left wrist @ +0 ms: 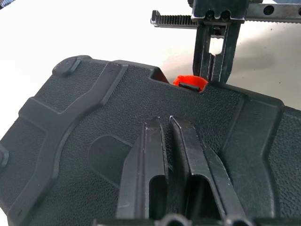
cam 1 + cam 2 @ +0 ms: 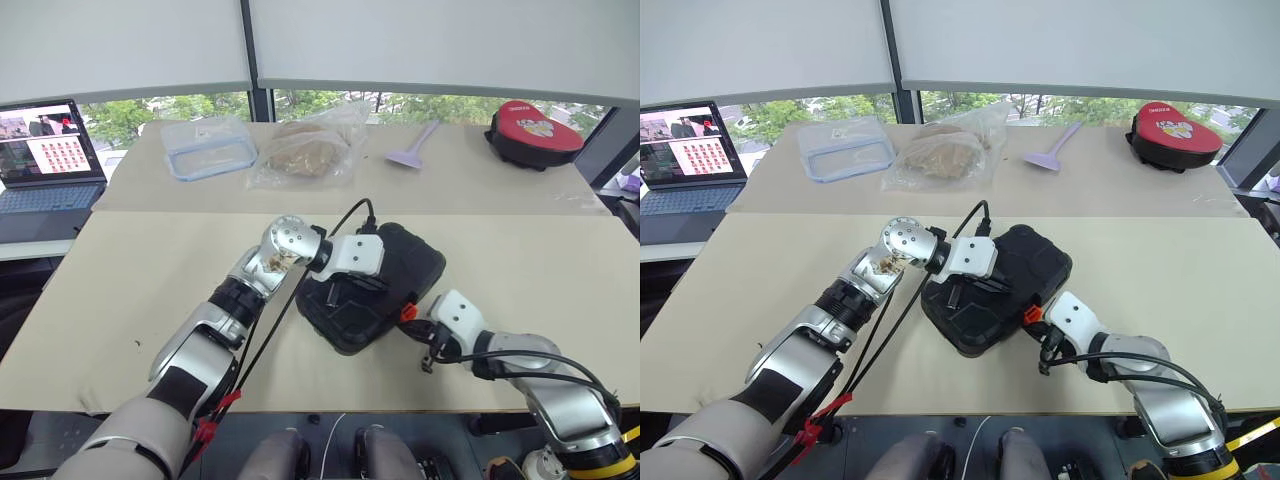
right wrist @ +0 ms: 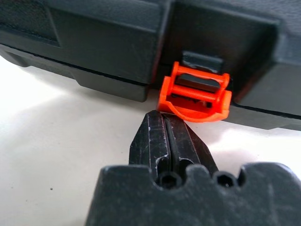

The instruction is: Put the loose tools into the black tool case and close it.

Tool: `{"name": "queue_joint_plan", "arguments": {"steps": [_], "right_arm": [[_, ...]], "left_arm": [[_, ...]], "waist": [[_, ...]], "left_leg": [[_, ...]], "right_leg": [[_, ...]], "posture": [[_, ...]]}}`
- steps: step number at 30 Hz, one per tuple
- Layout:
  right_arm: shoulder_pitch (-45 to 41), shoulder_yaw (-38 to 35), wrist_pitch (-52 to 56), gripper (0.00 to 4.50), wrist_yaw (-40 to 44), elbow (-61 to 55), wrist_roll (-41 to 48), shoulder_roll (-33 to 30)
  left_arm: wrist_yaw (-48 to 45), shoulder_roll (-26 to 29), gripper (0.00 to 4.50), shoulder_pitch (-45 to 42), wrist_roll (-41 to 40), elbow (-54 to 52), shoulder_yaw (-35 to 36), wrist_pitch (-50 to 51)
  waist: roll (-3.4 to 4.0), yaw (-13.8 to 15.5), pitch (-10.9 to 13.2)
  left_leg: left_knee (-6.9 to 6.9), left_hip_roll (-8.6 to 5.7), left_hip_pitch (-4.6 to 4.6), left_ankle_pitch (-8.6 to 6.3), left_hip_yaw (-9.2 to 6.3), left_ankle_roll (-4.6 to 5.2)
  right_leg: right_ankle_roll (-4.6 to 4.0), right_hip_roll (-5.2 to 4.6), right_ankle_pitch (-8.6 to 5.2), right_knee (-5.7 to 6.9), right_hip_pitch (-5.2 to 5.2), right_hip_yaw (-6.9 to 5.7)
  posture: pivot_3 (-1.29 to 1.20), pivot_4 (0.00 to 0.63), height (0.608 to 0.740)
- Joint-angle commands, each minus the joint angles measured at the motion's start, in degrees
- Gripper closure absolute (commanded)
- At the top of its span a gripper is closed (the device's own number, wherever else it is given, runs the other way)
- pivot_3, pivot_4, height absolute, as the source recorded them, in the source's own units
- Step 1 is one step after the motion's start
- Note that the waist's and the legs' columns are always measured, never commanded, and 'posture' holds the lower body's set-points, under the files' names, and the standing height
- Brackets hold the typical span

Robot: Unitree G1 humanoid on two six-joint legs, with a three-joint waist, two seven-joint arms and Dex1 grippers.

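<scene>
Black case: the rectangular black moulded-plastic tool case lies shut on the beige table, and everything below is placed from it.
Latch: its small orange plastic latch sits on the case's front edge, not yet snapped flat (my reading of the tilted tab).
Left gripper: my left gripper rests on the case's lid, fingers nearly pressed together, pinching nothing.
Right gripper: my right gripper has its fingers pressed together, tips just below the latch, touching or nearly so.
Handling: stiff, textured shell, probably fairly weighty with tools inside; it should not flex under my left gripper.
Hold: I would press the lid down near the latch and push the tab up with my closed tips; the thin hinge looks like the fragile part.
</scene>
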Motion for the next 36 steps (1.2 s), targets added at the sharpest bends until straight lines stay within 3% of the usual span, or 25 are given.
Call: {"name": "queue_joint_plan", "arguments": {"steps": [1, 9, 19, 30, 36], "right_arm": [[-0.42, -6.51, -0.62, 4.50, -0.84, -8.00, 3.52, -0.06], [0.58, -7.85, 2.54, 4.50, 0.47, -10.32, 5.58, -0.74], [11.30, -8.99, 0.99, 4.50, 3.98, -8.92, 4.59, -5.04], [0.00, 0.68, -2.42, 4.50, -2.68, 3.00, -1.71, 3.02], [-2.29, 2.53, -1.42, 4.50, -2.82, 0.39, -0.96, 6.79]], "left_arm": [[-0.75, 0.33, 4.12, 1.89, 3.20, 2.04, -2.63, 0.45], [-0.55, 0.12, 4.12, 1.68, 3.41, 2.77, -2.71, -0.03], [-0.38, 0.53, 4.12, 1.55, 3.70, 3.25, -2.39, -0.58], [-0.55, 0.17, 4.12, 1.07, 3.75, 3.25, -2.44, -0.78], [-0.64, 0.07, 4.12, 0.68, 3.68, 3.44, -2.41, -0.83]], "waist": [[0.00, -0.02, 0.00], [0.00, -0.94, 0.00], [-0.01, 0.14, 0.00], [-0.19, -0.16, -0.09], [-0.56, -1.77, -0.27]], "left_leg": [[0.00, 0.00, -0.01, 0.00, 0.00, 0.00], [-0.11, 0.03, 0.00, 0.00, 0.01, 0.00], [-0.10, -0.01, 0.00, -0.04, -0.04, 0.05], [-0.11, 0.01, 0.01, -0.03, -0.05, 0.03], [-0.13, 0.19, 0.18, -0.10, -0.03, 0.03]], "right_leg": [[0.00, 0.00, 0.00, 0.00, -0.01, 0.01], [-0.01, 0.01, 0.00, -0.01, -0.04, 0.04], [0.06, -0.03, -0.05, -0.15, 0.06, -0.02], [0.05, -0.02, -0.05, -0.14, 0.04, -0.02], [-0.01, 0.11, -0.01, -0.11, 0.11, -0.03]], "posture": [[0.00, 0.150, 0.722], [0.00, 0.150, 0.722], [0.00, 0.150, 0.722], [0.00, 0.150, 0.722], [0.00, 0.150, 0.722]]}}
